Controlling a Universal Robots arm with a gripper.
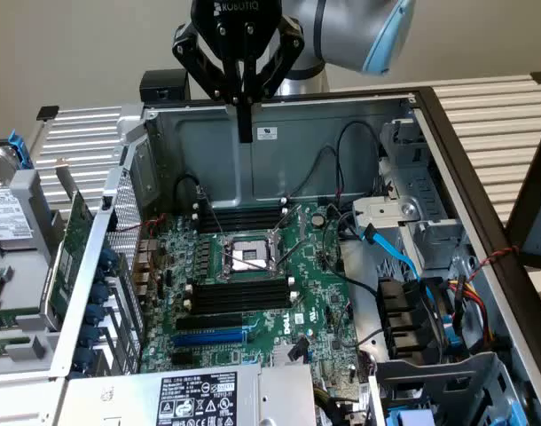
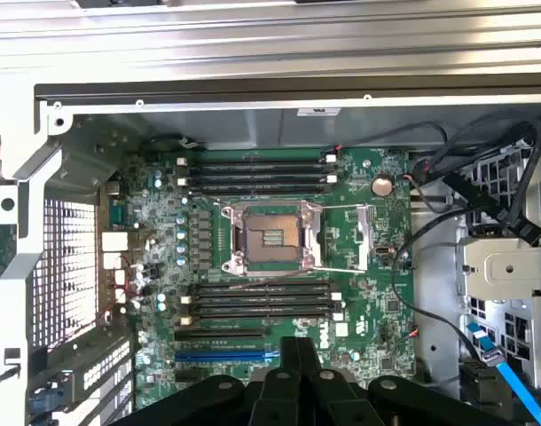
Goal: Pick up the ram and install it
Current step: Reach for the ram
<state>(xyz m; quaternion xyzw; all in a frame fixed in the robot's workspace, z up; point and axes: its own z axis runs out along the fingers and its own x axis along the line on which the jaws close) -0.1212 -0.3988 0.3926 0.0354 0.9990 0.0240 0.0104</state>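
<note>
Ram [image 1: 68,257] looks to be the narrow green board standing on edge just outside the computer case [image 1: 297,133], on the exterior view's left, untouched. End effector [image 1: 245,135] is clenched on nothing, high above the motherboard [image 1: 317,266], well apart from the ram.

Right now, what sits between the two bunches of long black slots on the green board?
A processor socket, seen in both views, between the wall-side slots and the other slots, nearer the blue connector.
</note>
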